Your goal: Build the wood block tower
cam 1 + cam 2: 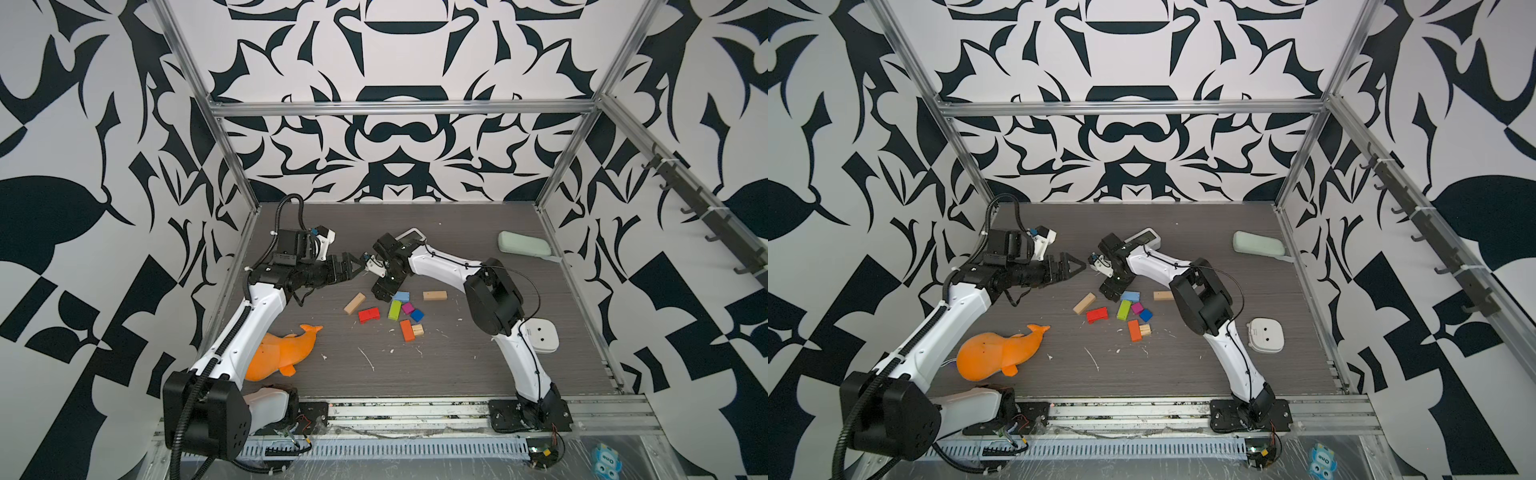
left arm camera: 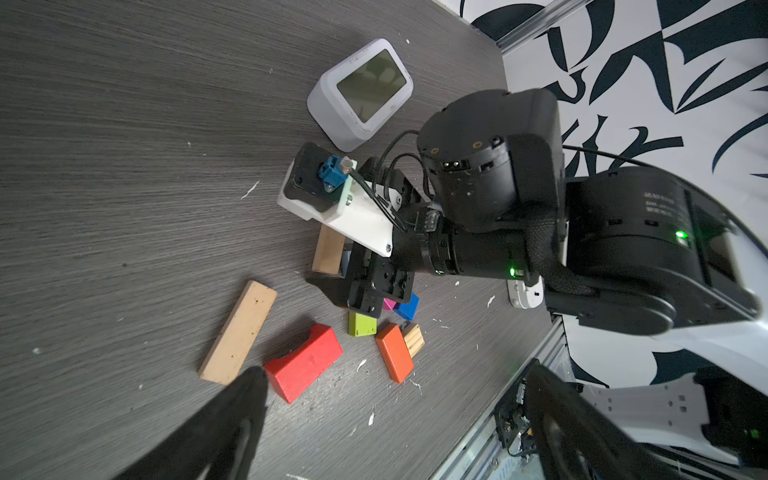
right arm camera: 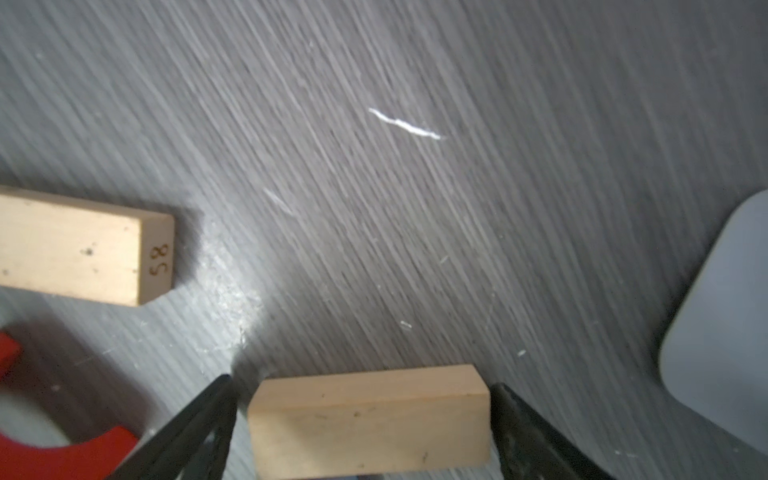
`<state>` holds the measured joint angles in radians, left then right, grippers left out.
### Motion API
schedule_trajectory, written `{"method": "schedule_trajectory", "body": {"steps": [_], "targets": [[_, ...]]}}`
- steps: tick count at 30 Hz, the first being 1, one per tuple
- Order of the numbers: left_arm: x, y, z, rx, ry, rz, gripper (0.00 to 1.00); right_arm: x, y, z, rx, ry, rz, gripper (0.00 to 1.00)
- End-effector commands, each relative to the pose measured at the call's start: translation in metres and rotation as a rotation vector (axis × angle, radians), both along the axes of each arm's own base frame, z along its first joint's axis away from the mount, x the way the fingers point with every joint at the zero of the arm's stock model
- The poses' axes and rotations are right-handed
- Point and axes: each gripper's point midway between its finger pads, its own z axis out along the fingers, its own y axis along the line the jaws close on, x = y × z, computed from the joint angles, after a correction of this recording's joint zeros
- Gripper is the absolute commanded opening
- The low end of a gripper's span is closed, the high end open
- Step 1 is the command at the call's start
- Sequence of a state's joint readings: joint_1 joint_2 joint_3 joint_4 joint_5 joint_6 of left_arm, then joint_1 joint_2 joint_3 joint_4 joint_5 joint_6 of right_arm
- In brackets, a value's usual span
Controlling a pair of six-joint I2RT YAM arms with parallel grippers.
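**Right gripper astride a tan block, the rest lying loose**

The right gripper (image 3: 362, 382) has its jaws spread wide around the ends of a tan block (image 3: 370, 424), with a sliver of table showing beside one finger. The left gripper (image 1: 356, 268) hangs agape above the table (image 1: 457, 374), a dark grey wood-grain board flecked with white scraps (image 1: 368, 359). An aluminium frame (image 1: 399, 109) and black-and-white patterned walls (image 1: 83, 166) box it in. The wood blocks (image 1: 395, 309) lie loose and flat near the middle.

Only the wrist views show the straddled block; in both top views the gripper hides it. The left wrist view shows the screen of the white clock (image 2: 361, 91), which from above sits mostly behind the right arm (image 1: 444, 266).

The left arm (image 1: 257, 307) reaches roughly level toward the centre. The right arm folds at a high elbow, wrist pointing down
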<state>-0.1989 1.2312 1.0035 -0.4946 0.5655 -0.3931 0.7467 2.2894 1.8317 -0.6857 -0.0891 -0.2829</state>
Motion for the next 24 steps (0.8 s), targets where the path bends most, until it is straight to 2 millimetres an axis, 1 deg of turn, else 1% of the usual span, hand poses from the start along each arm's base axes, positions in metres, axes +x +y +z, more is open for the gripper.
{"method": "schedule_trajectory", "body": {"steps": [1, 9, 14, 16, 17, 24], "targets": [[-0.004, 0.000, 0.008, -0.004, -0.014, -0.006, 0.99, -0.002, -0.006, 0.007, -0.040, -0.013, 0.022, 0.91], [-0.004, -0.001, 0.007, -0.005, -0.013, -0.009, 0.99, -0.001, -0.011, 0.004, -0.065, -0.020, 0.018, 0.88], [-0.004, -0.001, 0.008, -0.005, -0.014, -0.009, 1.00, -0.001, -0.011, 0.005, -0.055, -0.018, -0.015, 0.82], [-0.004, -0.001, 0.008, -0.005, -0.015, -0.009, 1.00, 0.000, -0.011, 0.007, -0.046, -0.020, -0.036, 0.77], [-0.004, -0.001, 0.007, -0.006, -0.013, -0.010, 0.99, 0.000, -0.011, 0.007, -0.041, -0.020, -0.048, 0.76], [-0.004, -0.001, 0.007, -0.005, -0.010, -0.009, 0.99, 0.004, -0.007, 0.021, 0.042, -0.047, -0.153, 0.72]]}}
